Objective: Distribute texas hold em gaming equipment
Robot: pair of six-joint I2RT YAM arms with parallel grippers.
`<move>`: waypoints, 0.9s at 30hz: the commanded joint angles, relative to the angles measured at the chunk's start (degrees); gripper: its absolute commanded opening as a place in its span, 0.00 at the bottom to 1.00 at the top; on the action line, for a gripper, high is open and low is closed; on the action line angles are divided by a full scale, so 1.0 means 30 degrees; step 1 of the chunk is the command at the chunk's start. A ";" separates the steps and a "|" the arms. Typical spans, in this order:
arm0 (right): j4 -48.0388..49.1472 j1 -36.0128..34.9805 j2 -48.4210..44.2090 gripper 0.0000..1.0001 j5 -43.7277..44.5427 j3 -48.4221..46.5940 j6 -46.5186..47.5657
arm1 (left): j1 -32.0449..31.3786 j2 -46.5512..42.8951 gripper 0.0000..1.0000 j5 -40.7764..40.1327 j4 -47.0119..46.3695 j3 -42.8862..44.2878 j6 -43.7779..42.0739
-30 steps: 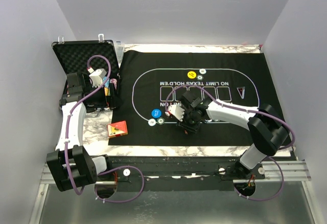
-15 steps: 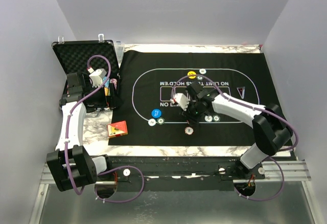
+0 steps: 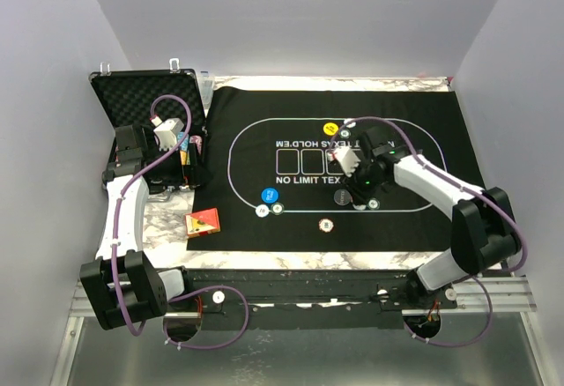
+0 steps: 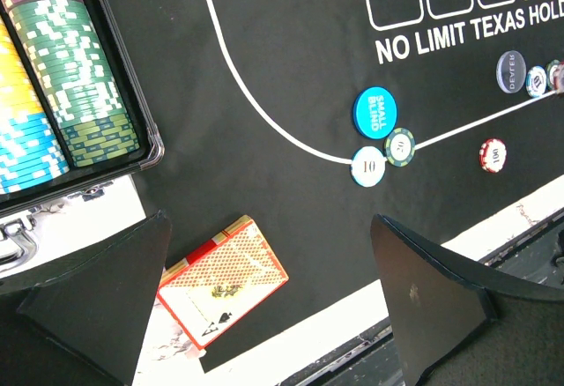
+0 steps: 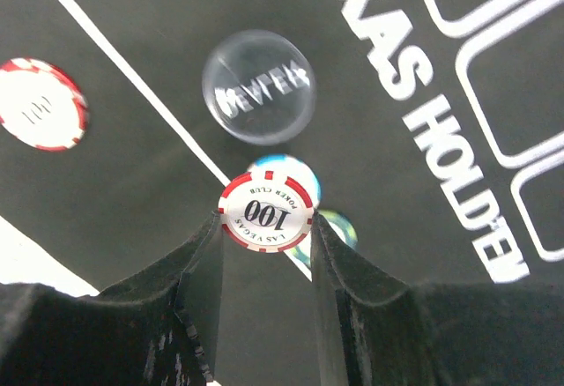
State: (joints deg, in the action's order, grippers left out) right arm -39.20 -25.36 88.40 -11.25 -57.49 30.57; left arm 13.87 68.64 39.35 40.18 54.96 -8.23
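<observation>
Red-striped 100 chip (image 5: pixel 265 213) pinched in right end effector (image 5: pixel 265 221); dealer disc (image 5: pixel 258 86) just beyond; left end effector (image 4: pixel 269 221) gaping.

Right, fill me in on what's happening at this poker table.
The right gripper holds a red-and-white 100 chip between its fingers, above the black mat near the dealer button. A second 100 chip lies flat on the mat. The left gripper hangs open and holds nothing, over the mat's corner by the red card box and the open chip case.
</observation>
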 commanded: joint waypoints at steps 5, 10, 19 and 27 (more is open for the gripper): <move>-0.1556 0.4946 -0.1604 0.18 0.0015 0.1680 0.3179 | 0.0006 -0.0039 0.99 0.0461 0.0199 0.0606 -0.0187; -0.0978 0.6140 -0.1238 0.19 0.0544 0.2100 0.3878 | 0.0006 0.0051 0.99 0.0596 0.0199 0.0635 -0.0188; 0.0215 0.6672 0.0164 0.20 0.1078 0.2548 0.4328 | 0.0006 -0.0118 0.99 0.0364 0.0199 0.0577 -0.0238; 0.0169 0.6668 0.0284 0.44 0.0633 0.2035 0.4146 | 0.0006 0.0117 0.99 0.0422 0.0193 0.0635 -0.0227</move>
State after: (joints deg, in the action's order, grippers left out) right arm -39.00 -5.61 88.75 -8.75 -49.98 42.50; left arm 13.87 68.66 39.48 40.23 55.40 -8.23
